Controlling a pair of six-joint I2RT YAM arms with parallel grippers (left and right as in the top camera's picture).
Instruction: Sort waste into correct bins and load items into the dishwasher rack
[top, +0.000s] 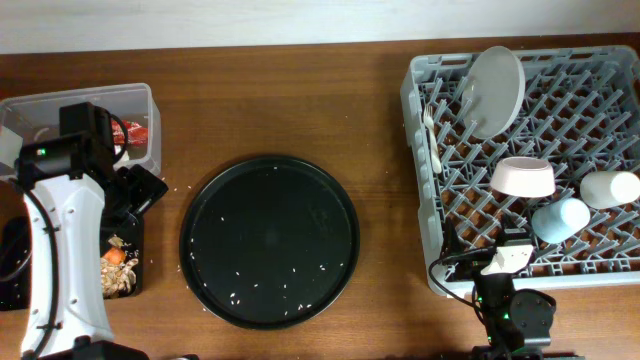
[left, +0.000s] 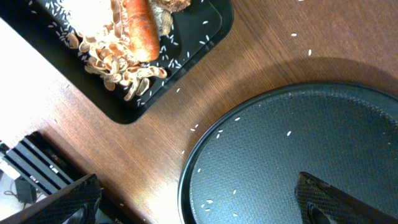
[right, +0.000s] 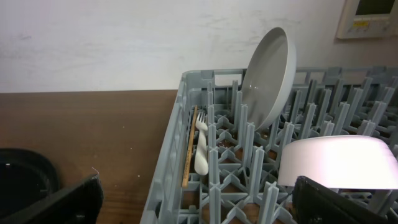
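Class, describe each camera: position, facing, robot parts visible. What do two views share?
Overhead: above table, facing down; round black tray, square grey plastic rack; left arm, right arm.
Left wrist: on left arm, facing down; orange carrot in shallow black rectangular tray; open left gripper.
Right wrist: on right arm, facing across rack; white round plate; open right gripper.
Shared: plate, in overhead and right wrist.

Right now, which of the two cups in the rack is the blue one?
The light-blue cup, nearer the robot; the cream-white cup beside it is paler and closer to the rack's right edge.
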